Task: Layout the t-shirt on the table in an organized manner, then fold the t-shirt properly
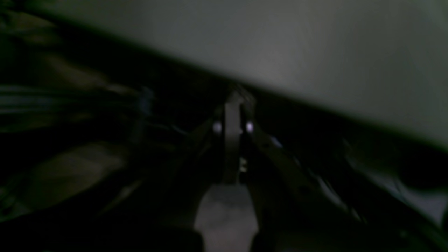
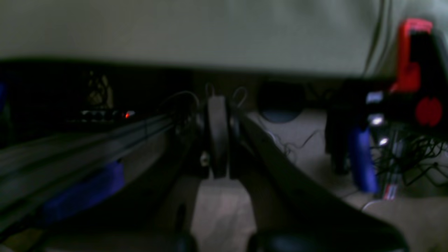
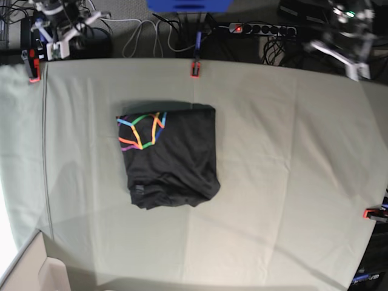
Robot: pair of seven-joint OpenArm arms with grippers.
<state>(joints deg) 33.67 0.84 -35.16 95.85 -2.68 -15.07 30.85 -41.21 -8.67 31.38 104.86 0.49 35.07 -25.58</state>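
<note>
The black t-shirt (image 3: 171, 154) lies folded into a compact rectangle left of the middle of the table (image 3: 285, 163), its multicolour line graphic at its far left corner. My left gripper (image 1: 238, 96) is shut with nothing between its fingers, drawn back past the table's far right corner, where its arm (image 3: 347, 42) shows in the base view. My right gripper (image 2: 218, 101) is shut and empty too, pulled back at the far left corner with its arm (image 3: 54, 30). Neither gripper is near the t-shirt.
Red clamps sit on the table's edges at far left (image 3: 34, 74), far middle (image 3: 195, 69) and right (image 3: 371, 213); one red clamp (image 2: 411, 56) is close to my right gripper. Cables and a power strip (image 3: 260, 29) lie behind the table. A pale box (image 3: 30, 270) is at the near left corner.
</note>
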